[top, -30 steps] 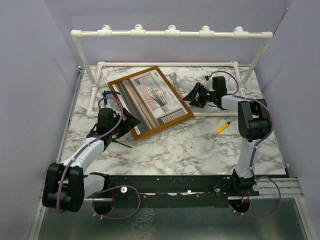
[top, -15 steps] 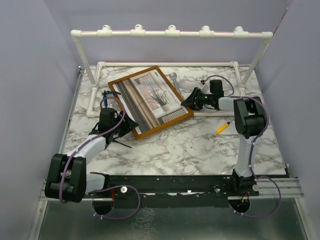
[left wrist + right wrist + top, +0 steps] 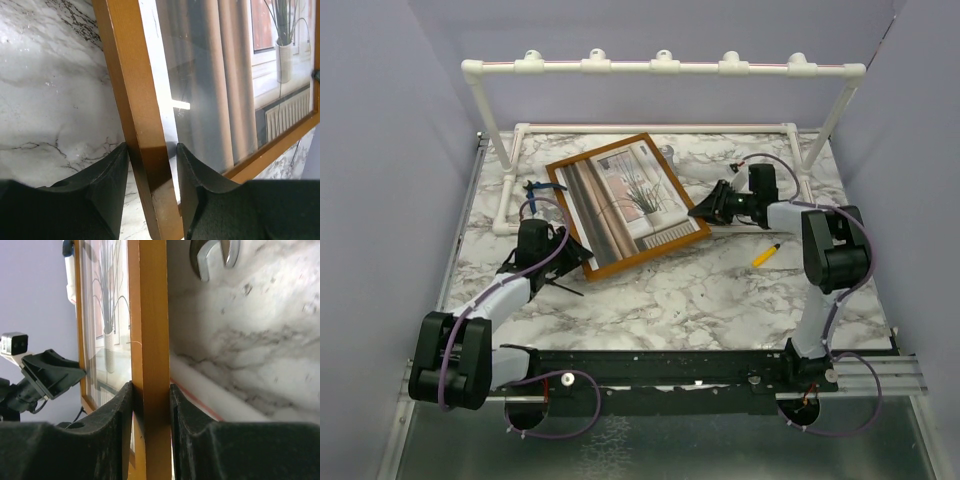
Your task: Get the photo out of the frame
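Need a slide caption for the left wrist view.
Left end effector pinching the frame's wooden border, photo not yet removed.

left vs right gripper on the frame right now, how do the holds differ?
Left gripper straddles the frame on its left edge, by the near corner; right gripper takes the right edge. The right's fingers press both faces; the left's contact on the glass side is unclear. Shared: each has the wooden border between its fingers.

The frame [image 3: 137, 115] runs off the top and bottom of both wrist views, its back unseen; the photo [image 3: 225, 75] is cropped too; a wrench [image 3: 215, 257] shows only its open end; a blue bit [image 3: 532, 187] near the counter's [image 3: 650, 290] left edge is too small to name.
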You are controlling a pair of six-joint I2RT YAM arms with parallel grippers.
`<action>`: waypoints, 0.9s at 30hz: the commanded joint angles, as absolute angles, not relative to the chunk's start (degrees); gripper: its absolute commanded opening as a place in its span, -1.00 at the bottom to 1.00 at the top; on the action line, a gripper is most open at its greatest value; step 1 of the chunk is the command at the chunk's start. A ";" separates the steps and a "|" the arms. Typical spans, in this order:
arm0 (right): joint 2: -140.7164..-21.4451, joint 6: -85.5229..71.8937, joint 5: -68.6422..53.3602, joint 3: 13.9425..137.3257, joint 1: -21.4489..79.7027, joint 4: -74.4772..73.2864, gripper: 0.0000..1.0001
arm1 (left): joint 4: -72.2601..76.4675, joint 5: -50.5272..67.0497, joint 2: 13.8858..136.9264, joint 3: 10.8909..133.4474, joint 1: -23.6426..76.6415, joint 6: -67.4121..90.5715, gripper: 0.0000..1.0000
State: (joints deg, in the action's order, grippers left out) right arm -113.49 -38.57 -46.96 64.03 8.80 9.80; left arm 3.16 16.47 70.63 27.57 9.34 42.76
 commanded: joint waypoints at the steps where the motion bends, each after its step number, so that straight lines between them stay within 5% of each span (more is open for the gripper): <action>1: -104.62 -35.40 -48.28 60.13 9.58 6.78 -0.60 | 4.81 19.40 68.16 26.54 9.61 41.49 -0.14; 19: -78.68 -30.32 -37.13 33.26 9.58 -0.82 -0.55 | 3.69 18.35 67.04 26.46 20.38 42.25 -0.07; 23: -75.62 -31.68 -35.08 29.37 9.58 -0.44 -0.15 | 0.75 14.04 65.51 26.34 21.44 42.24 0.10; 27: -72.88 -32.61 -32.18 26.83 9.58 1.31 0.35 | -6.05 5.71 62.48 27.74 21.53 41.24 0.53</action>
State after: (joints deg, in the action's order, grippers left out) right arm -75.94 -31.81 -34.46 28.93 8.91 -1.63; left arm -0.80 12.08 66.17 26.44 20.78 41.50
